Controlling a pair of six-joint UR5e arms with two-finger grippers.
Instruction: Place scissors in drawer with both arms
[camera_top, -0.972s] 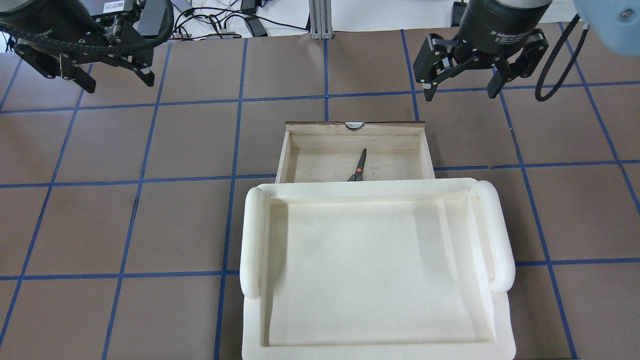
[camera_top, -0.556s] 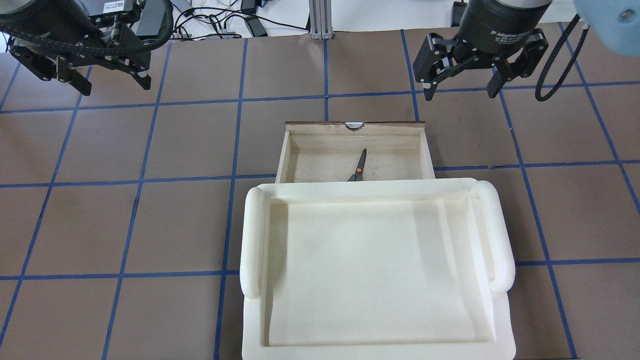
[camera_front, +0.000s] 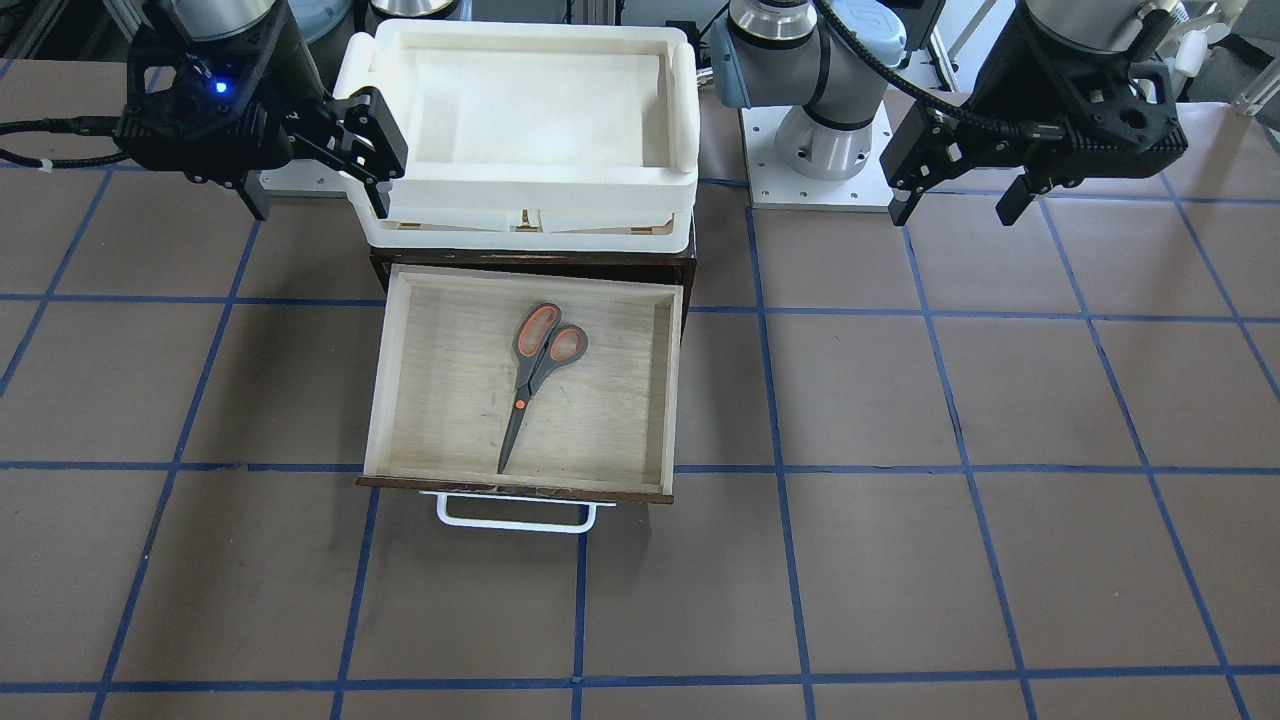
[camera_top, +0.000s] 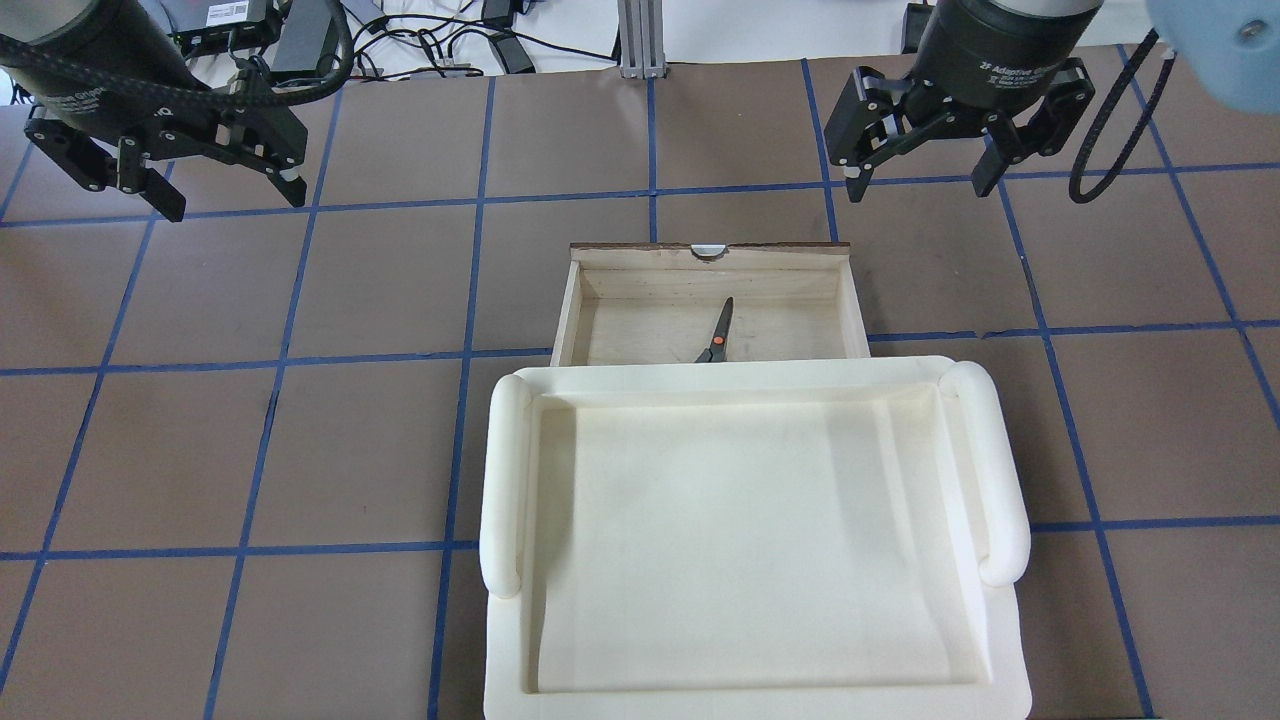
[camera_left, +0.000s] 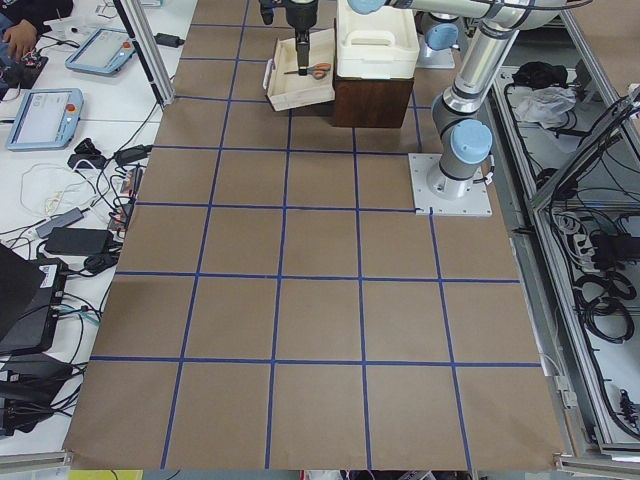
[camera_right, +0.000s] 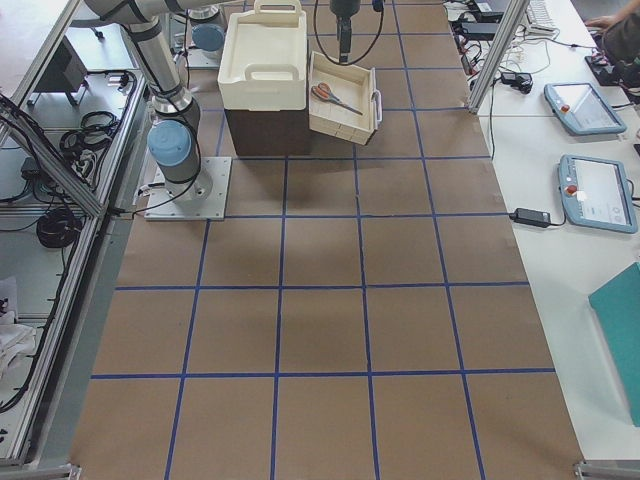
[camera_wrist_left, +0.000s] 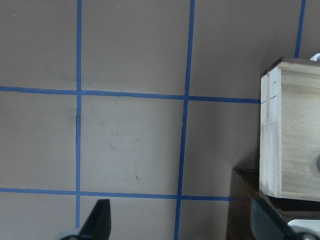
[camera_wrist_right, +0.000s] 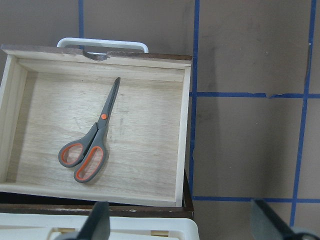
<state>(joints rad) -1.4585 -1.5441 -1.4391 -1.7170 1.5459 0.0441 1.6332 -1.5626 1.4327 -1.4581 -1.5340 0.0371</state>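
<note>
The scissors (camera_front: 535, 375) lie flat inside the open drawer (camera_front: 385, 390), blades pointing toward the dark front with the white bar handle (camera_front: 510, 520). In the overhead view only the blades and orange pivot of the scissors (camera_top: 717, 335) show in the drawer (camera_top: 700, 258); the handles are hidden by the white bin. The right wrist view shows the whole scissors (camera_wrist_right: 92, 142). My left gripper (camera_top: 232, 195) is open and empty, high and far to the left of the drawer. My right gripper (camera_top: 918, 185) is open and empty, high beyond the drawer's right corner.
A white tray-like bin (camera_top: 510, 470) sits on top of the dark brown cabinet (camera_front: 690, 270), above the rear of the drawer. The table is brown with a blue tape grid. The robot bases stand behind the cabinet.
My left gripper has shifted slightly, its fingertips now a little nearer in the overhead view. The right gripper, the drawer and the scissors have not visibly moved.
</note>
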